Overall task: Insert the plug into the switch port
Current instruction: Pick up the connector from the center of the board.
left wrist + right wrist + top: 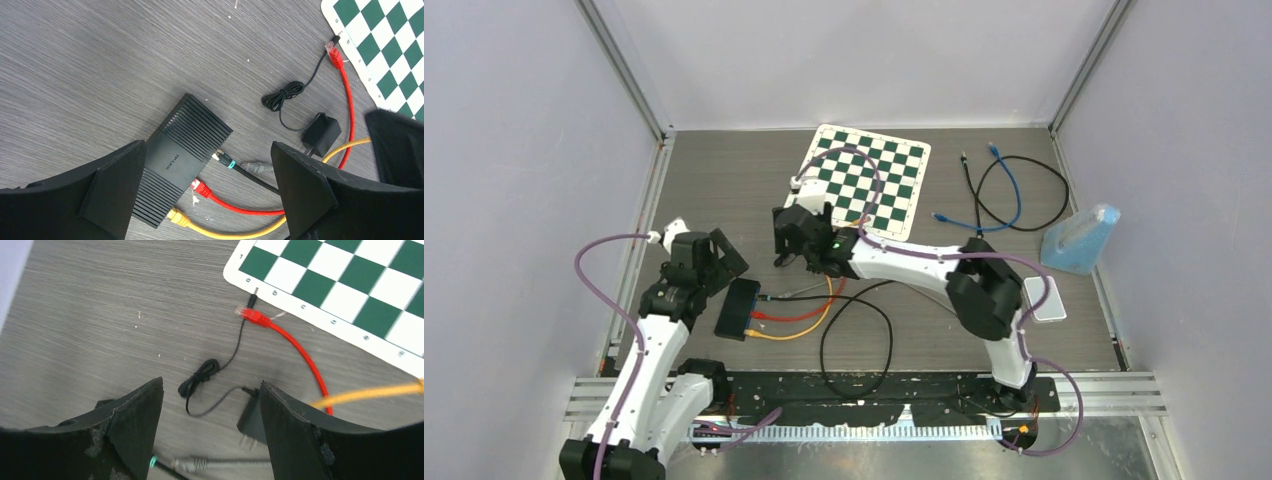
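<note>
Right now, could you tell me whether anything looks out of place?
The red cable runs from the switch, but its far plug lies loose at the chessboard's edge, connected to nothing; the chessboard also sits askew.

Pale lilac walls close in on three sides, aluminium posts at the back corners. The tabletop is dark grey wood-grain, evenly lit, a metal rail along its near edge.
</note>
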`<action>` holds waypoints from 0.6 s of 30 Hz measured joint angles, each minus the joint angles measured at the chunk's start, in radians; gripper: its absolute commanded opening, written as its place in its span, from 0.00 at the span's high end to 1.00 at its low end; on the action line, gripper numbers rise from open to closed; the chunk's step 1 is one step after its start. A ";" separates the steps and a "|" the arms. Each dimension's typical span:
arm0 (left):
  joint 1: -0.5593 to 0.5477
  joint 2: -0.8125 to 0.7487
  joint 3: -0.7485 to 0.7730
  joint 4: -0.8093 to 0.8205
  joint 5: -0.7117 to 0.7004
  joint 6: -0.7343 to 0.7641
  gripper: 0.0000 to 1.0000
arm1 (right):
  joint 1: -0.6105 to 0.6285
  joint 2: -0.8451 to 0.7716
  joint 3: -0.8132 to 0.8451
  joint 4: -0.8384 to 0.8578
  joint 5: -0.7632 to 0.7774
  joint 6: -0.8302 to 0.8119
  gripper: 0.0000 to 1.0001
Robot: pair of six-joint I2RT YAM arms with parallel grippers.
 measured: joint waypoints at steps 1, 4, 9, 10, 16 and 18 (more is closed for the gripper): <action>0.002 -0.014 -0.008 -0.001 -0.003 0.007 0.00 | 0.000 0.040 0.031 0.002 -0.010 -0.020 0.23; 0.008 -0.043 -0.016 -0.002 -0.018 0.023 0.01 | 0.001 0.173 0.152 -0.006 -0.025 -0.055 0.24; 0.014 -0.092 -0.017 -0.002 -0.045 0.045 0.00 | 0.001 0.340 0.312 -0.093 -0.022 -0.035 0.27; 0.016 -0.095 -0.017 -0.003 -0.045 0.045 0.00 | 0.000 0.359 0.327 -0.109 -0.017 -0.024 0.27; 0.016 -0.180 -0.032 -0.003 -0.076 0.060 0.00 | 0.000 0.457 0.452 -0.198 0.000 0.021 0.30; 0.016 -0.194 -0.032 -0.006 -0.092 0.070 0.00 | -0.001 0.494 0.505 -0.228 -0.003 0.032 0.32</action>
